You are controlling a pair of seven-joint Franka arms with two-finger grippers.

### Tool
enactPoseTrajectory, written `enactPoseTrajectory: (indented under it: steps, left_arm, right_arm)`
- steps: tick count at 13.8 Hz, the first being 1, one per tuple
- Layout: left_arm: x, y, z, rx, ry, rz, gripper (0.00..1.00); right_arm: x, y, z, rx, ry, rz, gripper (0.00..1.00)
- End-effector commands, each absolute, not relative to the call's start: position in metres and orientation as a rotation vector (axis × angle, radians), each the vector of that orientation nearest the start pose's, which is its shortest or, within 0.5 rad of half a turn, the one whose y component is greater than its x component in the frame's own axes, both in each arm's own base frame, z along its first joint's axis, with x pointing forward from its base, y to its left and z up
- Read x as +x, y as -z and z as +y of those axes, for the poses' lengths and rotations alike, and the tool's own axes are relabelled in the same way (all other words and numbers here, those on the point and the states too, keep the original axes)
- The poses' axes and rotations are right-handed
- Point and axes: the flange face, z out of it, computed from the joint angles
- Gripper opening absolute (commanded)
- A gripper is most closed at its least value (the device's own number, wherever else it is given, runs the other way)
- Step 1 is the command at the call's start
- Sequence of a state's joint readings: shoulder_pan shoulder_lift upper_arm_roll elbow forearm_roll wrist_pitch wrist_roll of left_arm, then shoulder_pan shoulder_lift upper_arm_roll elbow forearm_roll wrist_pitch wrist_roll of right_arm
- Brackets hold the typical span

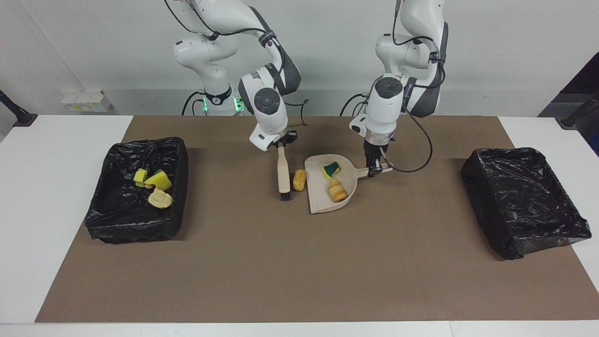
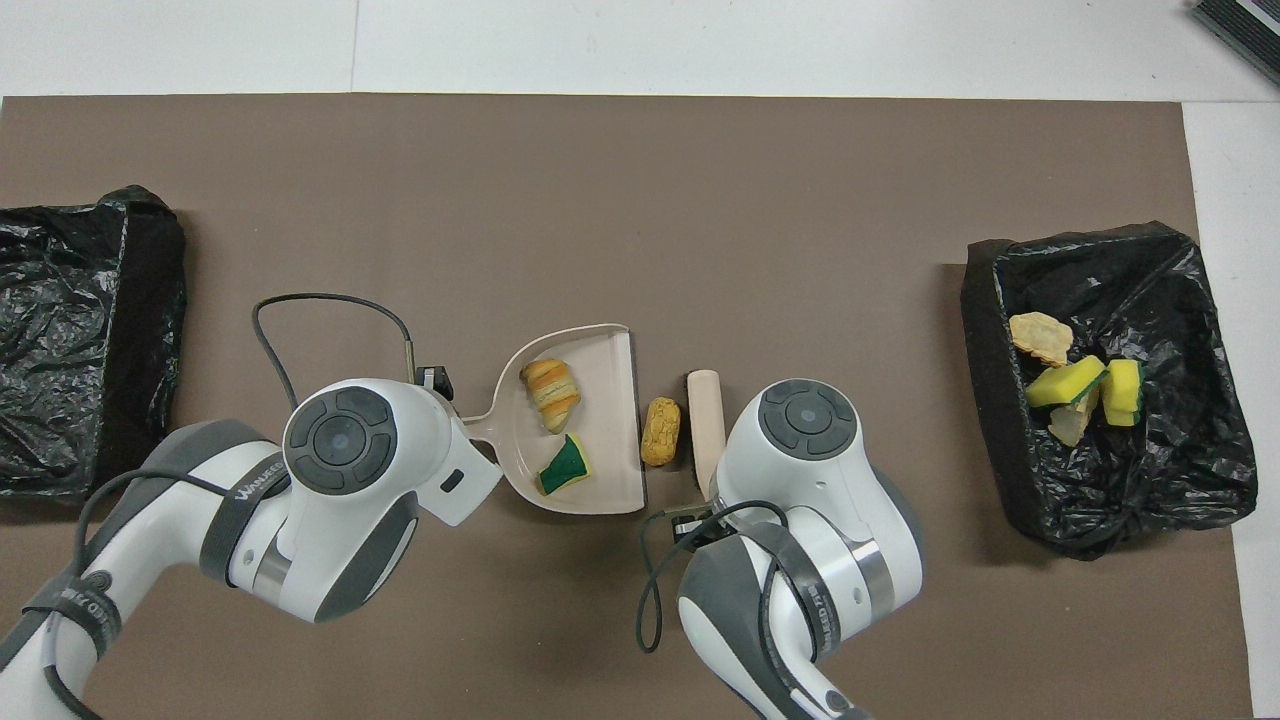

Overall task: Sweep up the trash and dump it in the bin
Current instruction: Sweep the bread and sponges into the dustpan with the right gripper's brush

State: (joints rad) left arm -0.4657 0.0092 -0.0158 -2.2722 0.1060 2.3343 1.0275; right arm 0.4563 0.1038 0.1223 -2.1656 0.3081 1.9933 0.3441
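Observation:
The beige dustpan point(image 1: 321, 197) point(image 2: 606, 400) lies on the brown mat midway between the arms, and my left gripper point(image 1: 376, 167) is shut on its handle. Inside it sit a green-faced sponge chunk point(image 1: 332, 169) point(image 2: 566, 468) and a golden bread piece point(image 1: 337, 191) point(image 2: 551, 393). One more bread piece point(image 1: 299, 179) point(image 2: 660, 431) lies on the mat just outside the pan's open edge. Beside that piece stands the brush point(image 1: 283, 174) point(image 2: 705, 420), bristles down, with my right gripper point(image 1: 281, 144) shut on its handle. In the overhead view both grippers are hidden under their arms.
A black-lined bin point(image 1: 117, 224) point(image 2: 1180, 480) at the right arm's end of the table holds several yellow sponge and bread scraps. A second black-lined bin point(image 1: 524, 201) point(image 2: 80, 330) stands at the left arm's end. A cable loops from the left wrist.

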Motion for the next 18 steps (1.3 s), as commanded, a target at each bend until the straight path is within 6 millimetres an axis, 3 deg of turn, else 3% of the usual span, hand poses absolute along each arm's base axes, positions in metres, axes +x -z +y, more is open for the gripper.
enactPoseTrajectory:
  steps: [1,3,4,6,9,12,14,15,18]
  left_arm:
    - [0.452,-0.344,-0.238,-2.14,-0.007,2.179,0.0]
    - [0.447,-0.342,-0.234,-2.194,-0.078,2.135,0.0]
    - [0.445,-0.342,-0.232,-2.229,-0.12,2.104,0.0]
    - [0.447,-0.342,-0.227,-2.231,-0.118,2.102,0.0]
    - [0.456,-0.343,-0.222,-2.221,-0.051,2.104,0.0]
    - [0.466,-0.343,-0.204,-2.176,-0.042,2.15,0.0]
    - [0.477,-0.353,-0.184,-2.184,-0.019,2.141,0.0]
    - [0.484,-0.367,-0.171,-2.165,0.004,2.15,0.0]
    - [0.512,-0.405,-0.121,-2.12,0.044,2.164,0.0]
  right_arm:
    - [0.421,-0.341,0.33,-2.858,-0.52,-0.033,0.0]
    - [0.41,-0.341,0.359,-2.778,-0.483,0.002,0.0]
    - [0.404,-0.341,0.365,-2.779,-0.495,-0.017,0.0]
    - [0.407,-0.337,0.352,-2.795,-0.552,-0.014,0.0]
    - [0.418,-0.348,0.337,-2.792,-0.555,0.01,0.0]
    - [0.426,-0.378,0.316,-2.812,-0.566,0.01,0.0]
    - [0.426,-0.4,0.302,-2.852,-0.565,-0.02,0.0]
    - [0.419,-0.407,0.299,-2.865,-0.586,-0.03,0.0]
    - [0.384,-0.413,0.32,-2.928,-0.599,-0.038,0.0]
